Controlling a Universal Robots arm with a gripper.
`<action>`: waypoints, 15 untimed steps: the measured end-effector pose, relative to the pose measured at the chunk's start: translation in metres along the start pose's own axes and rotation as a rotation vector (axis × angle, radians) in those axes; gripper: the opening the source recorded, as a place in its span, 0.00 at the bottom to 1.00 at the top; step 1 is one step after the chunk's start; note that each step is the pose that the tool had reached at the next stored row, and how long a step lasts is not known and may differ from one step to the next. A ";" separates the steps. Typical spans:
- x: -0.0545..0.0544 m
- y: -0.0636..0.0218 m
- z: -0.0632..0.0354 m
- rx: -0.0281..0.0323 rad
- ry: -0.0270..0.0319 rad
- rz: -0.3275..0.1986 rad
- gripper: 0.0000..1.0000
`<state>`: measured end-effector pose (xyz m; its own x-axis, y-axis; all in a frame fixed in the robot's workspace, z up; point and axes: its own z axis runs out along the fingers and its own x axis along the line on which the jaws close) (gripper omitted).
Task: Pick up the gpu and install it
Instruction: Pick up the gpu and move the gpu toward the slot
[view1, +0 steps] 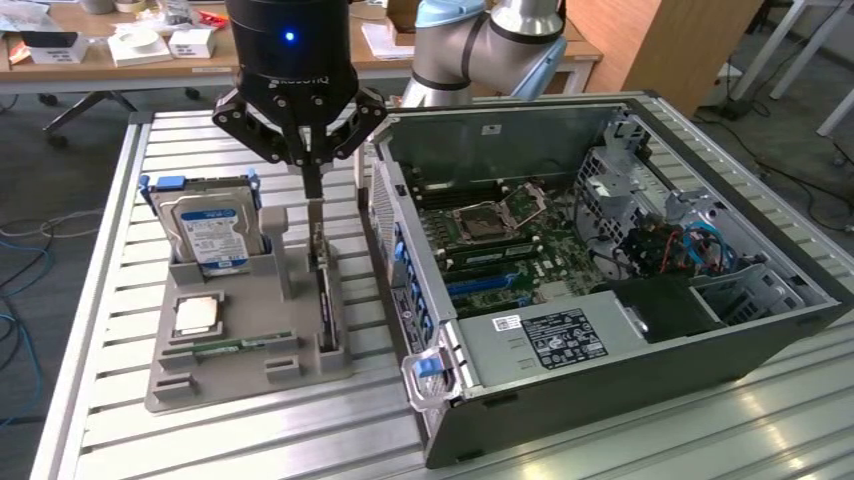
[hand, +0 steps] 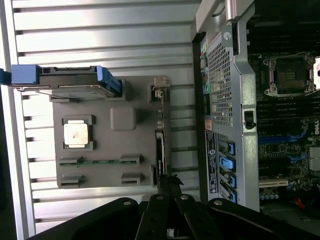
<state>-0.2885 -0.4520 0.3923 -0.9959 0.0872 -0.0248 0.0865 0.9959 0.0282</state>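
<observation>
The scene was lit brightly and evenly from overhead, pale glare was thrown off the slatted table (view1: 781, 425) at five o'clock of the exterior view, and the open case (view1: 627, 395) was shaded inside.

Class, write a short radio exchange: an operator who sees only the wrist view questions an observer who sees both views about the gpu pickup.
Operator: The gripper is shut above the gpu. Is the card lifted?
Observer: It looks seated, standing on edge in the grey tray's slot.
Operator: What lies deeper inside the case?
Observer: Blue cables, at the case's end on the exterior view's right.
</observation>
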 end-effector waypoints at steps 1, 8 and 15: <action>0.000 0.0000 0.0000 0.0000 0.0000 0.000 0.10; 0.000 0.0000 0.0000 0.0000 0.0000 0.000 0.17; 0.000 0.0000 0.0000 0.0000 0.0000 0.000 0.41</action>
<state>-0.2885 -0.4520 0.3923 -0.9959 0.0873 -0.0248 0.0866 0.9958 0.0282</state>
